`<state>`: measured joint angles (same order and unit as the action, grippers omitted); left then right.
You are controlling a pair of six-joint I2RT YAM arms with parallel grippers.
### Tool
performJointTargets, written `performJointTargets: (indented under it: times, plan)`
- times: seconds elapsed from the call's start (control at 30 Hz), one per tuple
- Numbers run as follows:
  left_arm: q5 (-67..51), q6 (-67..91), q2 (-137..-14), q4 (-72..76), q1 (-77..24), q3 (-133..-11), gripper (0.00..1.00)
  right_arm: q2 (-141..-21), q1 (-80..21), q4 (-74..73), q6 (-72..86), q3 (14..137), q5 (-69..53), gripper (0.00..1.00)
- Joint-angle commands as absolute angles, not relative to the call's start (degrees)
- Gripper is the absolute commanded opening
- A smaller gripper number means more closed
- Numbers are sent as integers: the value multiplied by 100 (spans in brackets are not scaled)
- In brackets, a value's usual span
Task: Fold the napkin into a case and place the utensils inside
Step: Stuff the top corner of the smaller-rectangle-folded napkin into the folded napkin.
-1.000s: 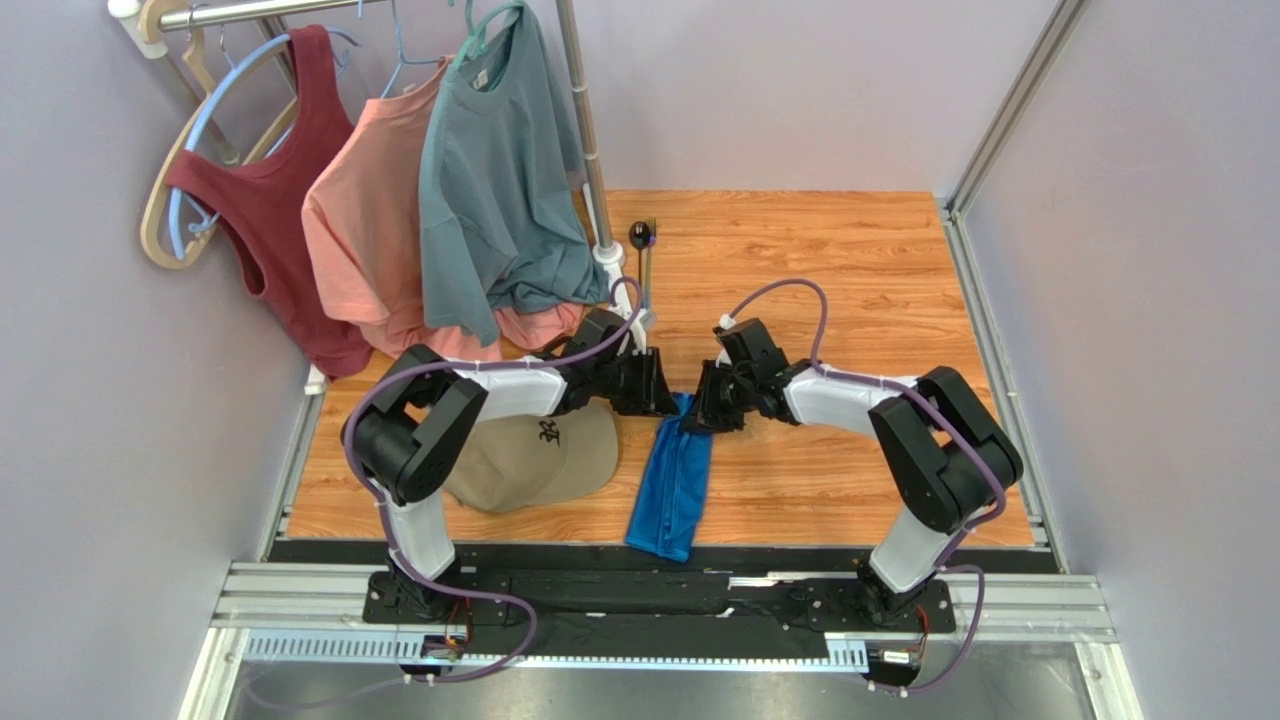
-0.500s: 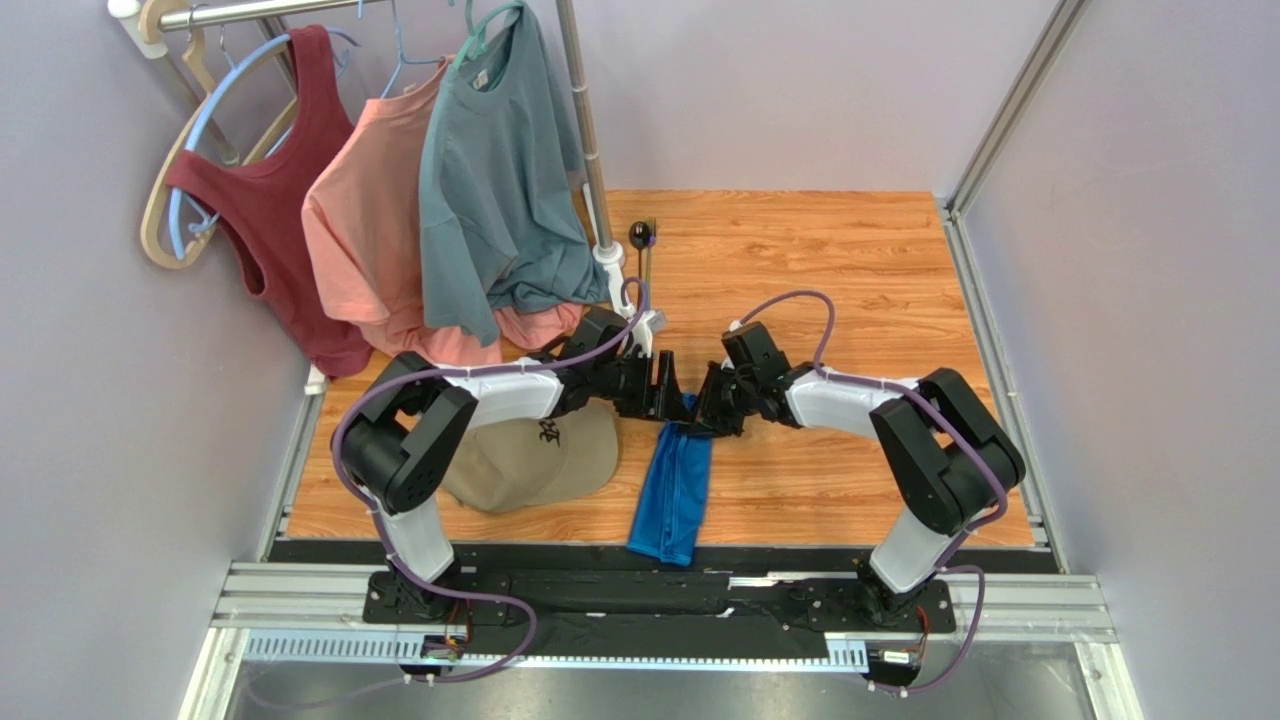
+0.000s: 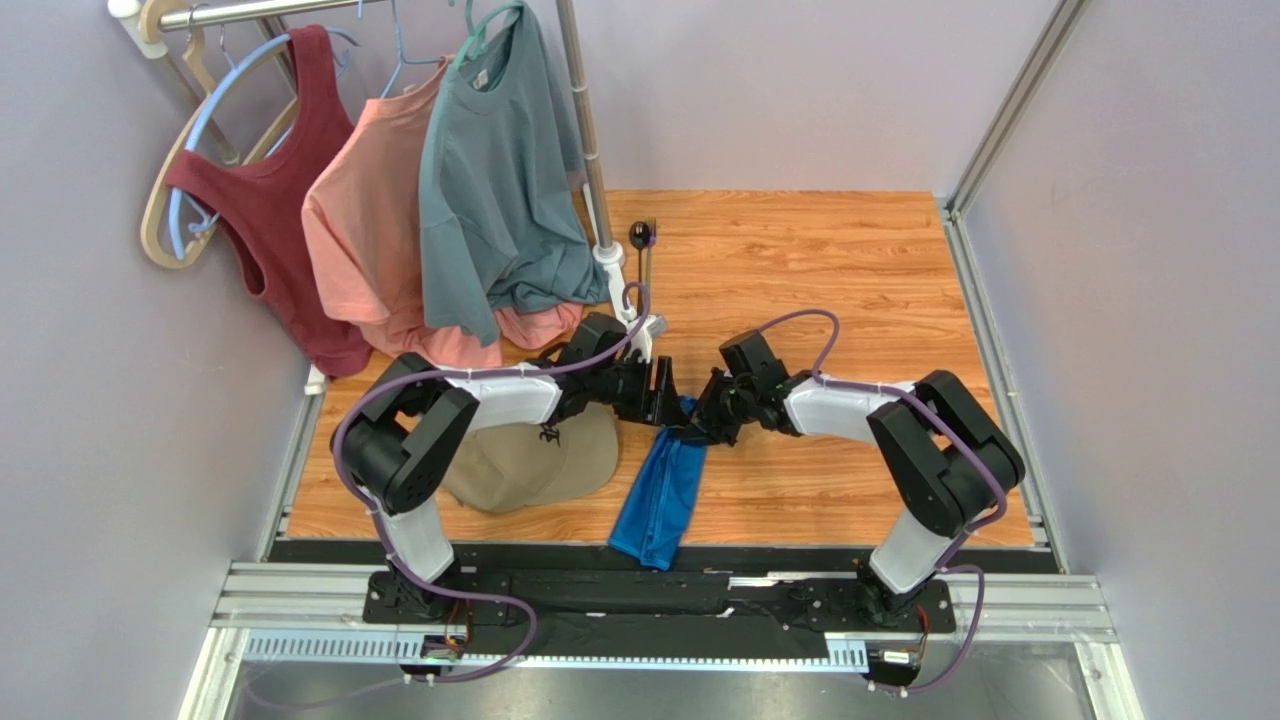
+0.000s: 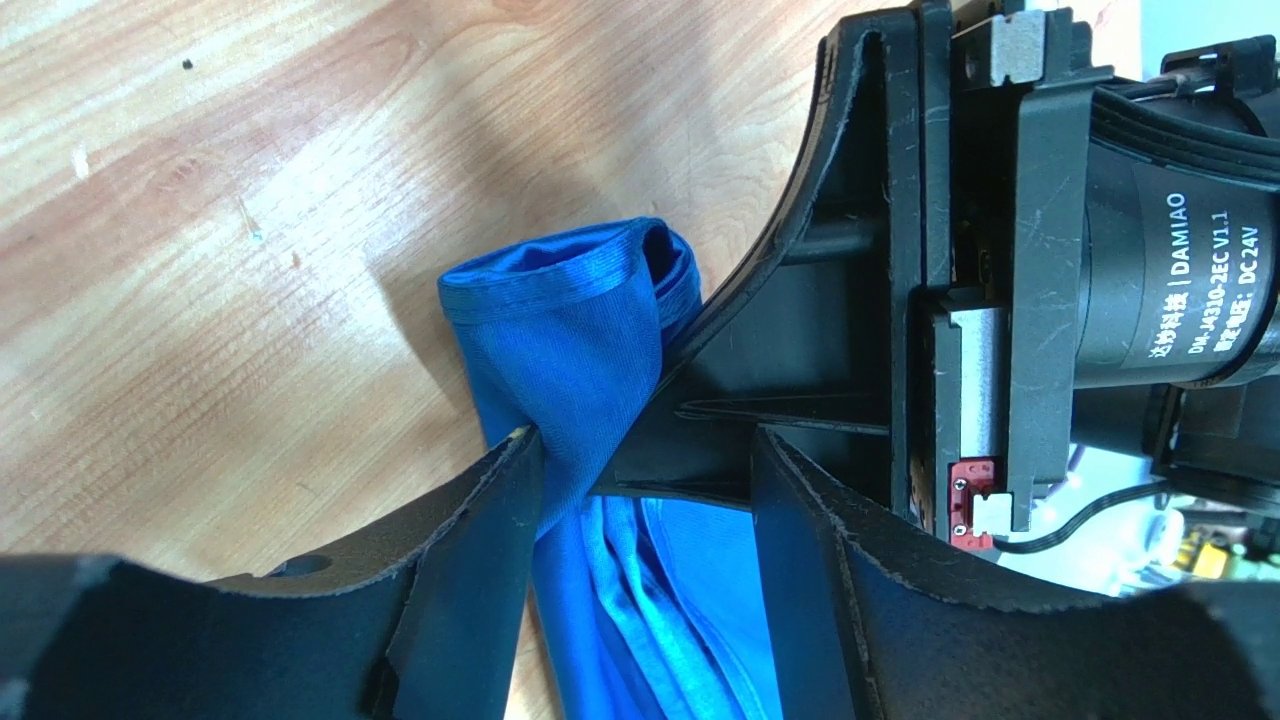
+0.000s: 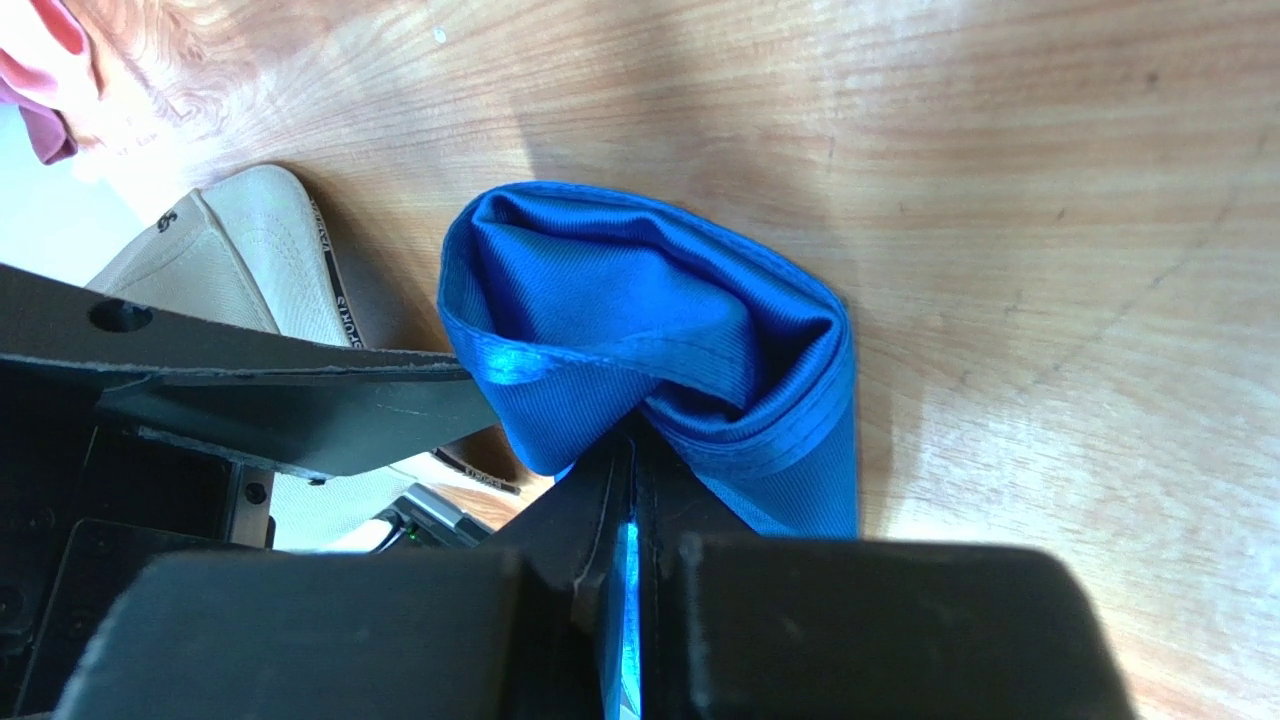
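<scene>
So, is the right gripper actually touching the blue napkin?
Touching. The right wrist view shows the right gripper shut on the napkin, with a strip of blue cloth pinched between its jaws.

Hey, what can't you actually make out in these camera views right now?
Far end of the napkin, top view: covered by the left gripper and right gripper.
Inside the napkin, right wrist view: hidden by its own folds.
Cap, top view: partly under the left arm.
Spoon, top view: too small for detail.

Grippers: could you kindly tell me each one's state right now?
Left gripper: open, straddling the napkin.
Right gripper: closed on the napkin.
</scene>
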<state>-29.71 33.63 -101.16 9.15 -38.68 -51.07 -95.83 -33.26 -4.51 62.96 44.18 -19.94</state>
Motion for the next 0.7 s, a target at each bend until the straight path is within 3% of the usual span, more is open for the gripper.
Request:
performJointTargets:
  times: [0.0,0.27,0.67]
  plan:
    - [-3085,2998,-9994,756,-3999,-5036,61,-9404,-3296,44,6522,4561,-1968,0]
    - [-2830,2514,-9343,26,-4008,-5001,64,-9317,-3182,-518,5740,4474,-1881,0]
    - [-2620,2593,-9949,-202,-4456,-5229,66,-9281,-3015,-703,5590,4579,-1986,0]
